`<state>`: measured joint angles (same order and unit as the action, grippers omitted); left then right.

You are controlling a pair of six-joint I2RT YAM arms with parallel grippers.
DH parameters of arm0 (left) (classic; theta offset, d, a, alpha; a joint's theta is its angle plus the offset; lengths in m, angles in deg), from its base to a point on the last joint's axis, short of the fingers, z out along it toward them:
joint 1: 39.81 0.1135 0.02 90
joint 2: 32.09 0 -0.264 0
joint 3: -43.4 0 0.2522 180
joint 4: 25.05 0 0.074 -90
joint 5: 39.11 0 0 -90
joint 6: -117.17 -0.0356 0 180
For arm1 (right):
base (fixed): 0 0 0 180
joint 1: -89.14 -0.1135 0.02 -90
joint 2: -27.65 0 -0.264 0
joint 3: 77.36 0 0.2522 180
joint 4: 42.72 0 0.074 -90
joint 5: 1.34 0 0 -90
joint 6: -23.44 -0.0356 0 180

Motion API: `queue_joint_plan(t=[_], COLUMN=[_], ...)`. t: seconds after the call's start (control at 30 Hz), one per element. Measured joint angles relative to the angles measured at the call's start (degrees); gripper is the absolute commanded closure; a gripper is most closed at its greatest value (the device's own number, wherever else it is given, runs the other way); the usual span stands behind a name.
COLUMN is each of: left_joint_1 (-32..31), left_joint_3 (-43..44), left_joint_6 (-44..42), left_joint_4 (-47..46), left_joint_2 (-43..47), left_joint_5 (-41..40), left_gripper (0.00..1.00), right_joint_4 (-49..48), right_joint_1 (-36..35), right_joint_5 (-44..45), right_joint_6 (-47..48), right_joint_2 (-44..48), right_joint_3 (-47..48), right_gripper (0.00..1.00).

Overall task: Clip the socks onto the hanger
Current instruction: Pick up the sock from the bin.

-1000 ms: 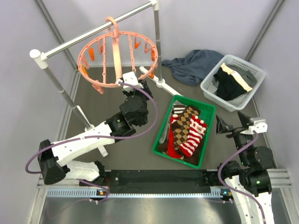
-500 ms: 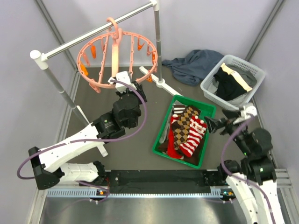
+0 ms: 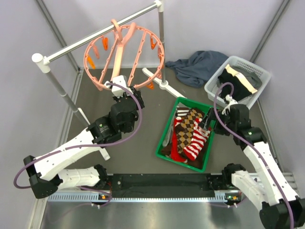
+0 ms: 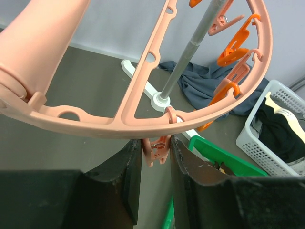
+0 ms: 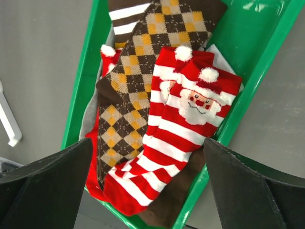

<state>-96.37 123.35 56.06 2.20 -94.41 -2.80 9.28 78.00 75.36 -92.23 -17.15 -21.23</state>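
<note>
A dark grey surface [image 3: 143,157] sits between pale walls, with a rail [image 3: 95,36] running across the far side. The hanger [image 3: 97,82] hooks on that rail and is tilted, with its near rim right above my left end effector [image 4: 156,157]. That end effector's jaws stand close together on either side of one small clip [image 4: 155,148] that hangs under the rim. They look pressed against it, so I read this as pinching the clip.

My right end effector [image 5: 147,143] is spread wide and holds nothing. The socks [image 5: 183,126] lie directly below it, piled in the green tray [image 5: 83,90]. The striped pair is on top, the argyle one is just beside it, and the others are underneath.

I judge the task to be barely begun. No sock hangs from any clip that I can see, and the whole pile is in the tray. One clip is in hand and the other arm is poised over the pile. Every sock is left to lift, carry to the ring and clip.
</note>
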Motion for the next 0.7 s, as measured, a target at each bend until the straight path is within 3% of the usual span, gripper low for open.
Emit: queue_joint_plan(t=[0.13,0.3,0.43,0.7], left_joint_1=[0.1,0.3,0.3,0.3], left_joint_3=[0.0,0.0,0.0,0.0], left_joint_6=[0.6,1.1,1.5,2.7], left_joint_4=[0.2,0.3,0.3,0.3], left_joint_2=[0.0,0.0,0.0,0.6], left_joint_5=[0.4,1.2,1.8,2.9], left_gripper=[1.00,1.00,1.00,1.00], right_joint_4=[-0.5,-1.0,-2.4,-7.0], right_joint_1=[0.0,0.0,-2.5,-8.7], right_joint_5=[1.2,4.9,9.5,19.0], right_joint_6=[-3.6,-6.6,-8.8,-15.4], right_joint_2=[-3.6,-7.6,-9.7,-16.9], right_joint_3=[0.0,0.0,0.0,-0.1], right_gripper=[0.03,0.16,0.36,0.51])
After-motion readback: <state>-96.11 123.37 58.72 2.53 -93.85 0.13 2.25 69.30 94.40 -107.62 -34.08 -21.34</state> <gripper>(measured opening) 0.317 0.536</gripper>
